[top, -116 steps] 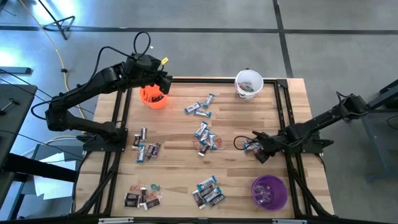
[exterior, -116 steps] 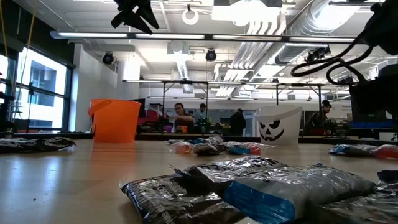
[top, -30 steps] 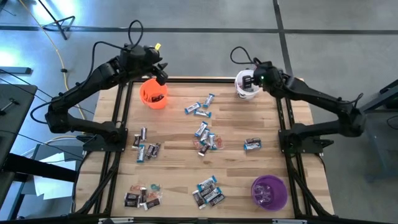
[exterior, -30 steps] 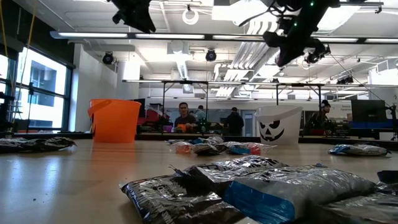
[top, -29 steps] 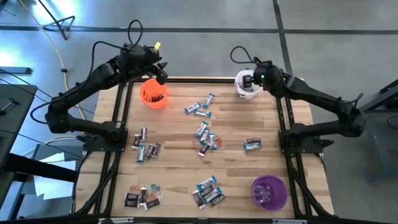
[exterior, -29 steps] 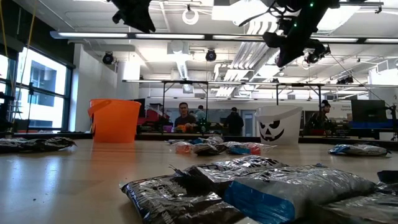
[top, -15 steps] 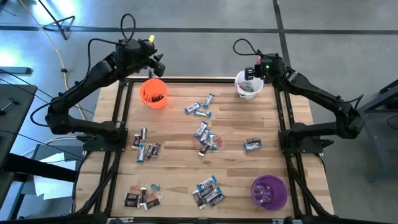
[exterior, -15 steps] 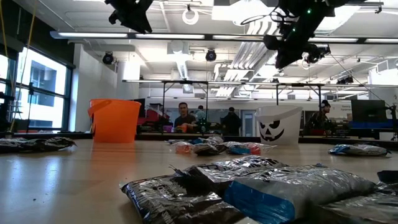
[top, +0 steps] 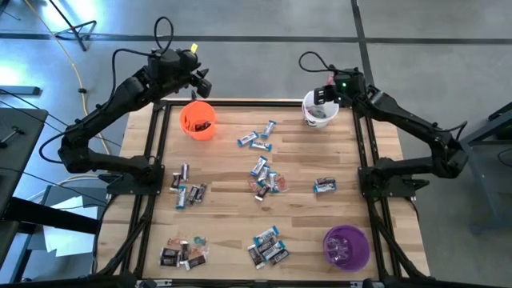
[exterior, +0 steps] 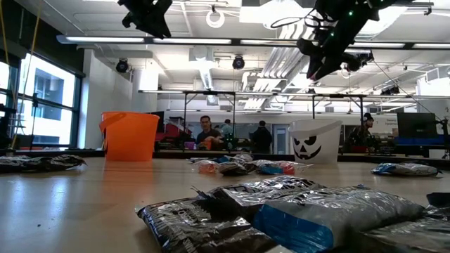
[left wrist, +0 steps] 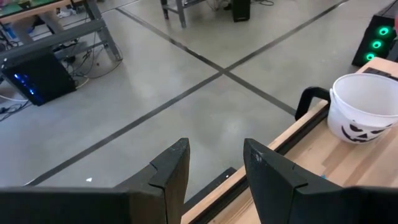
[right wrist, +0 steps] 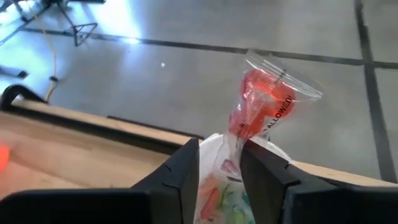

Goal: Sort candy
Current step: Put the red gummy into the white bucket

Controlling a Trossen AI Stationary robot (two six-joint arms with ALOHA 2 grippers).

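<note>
Wrapped candy lies in several small heaps on the wooden table, such as the heaps at mid-table (top: 264,180) and near the front (top: 268,246). My right gripper (top: 324,94) hovers over the white cup (top: 320,110) at the far right. Its fingers are spread, and a red candy in a clear wrapper (right wrist: 261,102) stands up between them. My left gripper (top: 200,80) is open and empty, high over the table's far edge, just beyond the orange cup (top: 198,120). My right gripper has the red candy's lower wrapper end (right wrist: 235,146) between its spread fingers. The wrapper lies against the inner side of one finger (right wrist: 252,155); whether the other finger touches it I cannot tell. The candy stands upright above the fingers, over the white cup.
A purple cup (top: 346,246) stands at the near right corner. Dark frame rails (top: 156,160) run along the table's left and right sides. In the low view people (exterior: 205,133) sit in the room far behind the table.
My right gripper has risen from the right side of mid-table and moved toward the table's far edge, to over the white cup. My left gripper has drawn back from above the orange cup toward the far edge.
</note>
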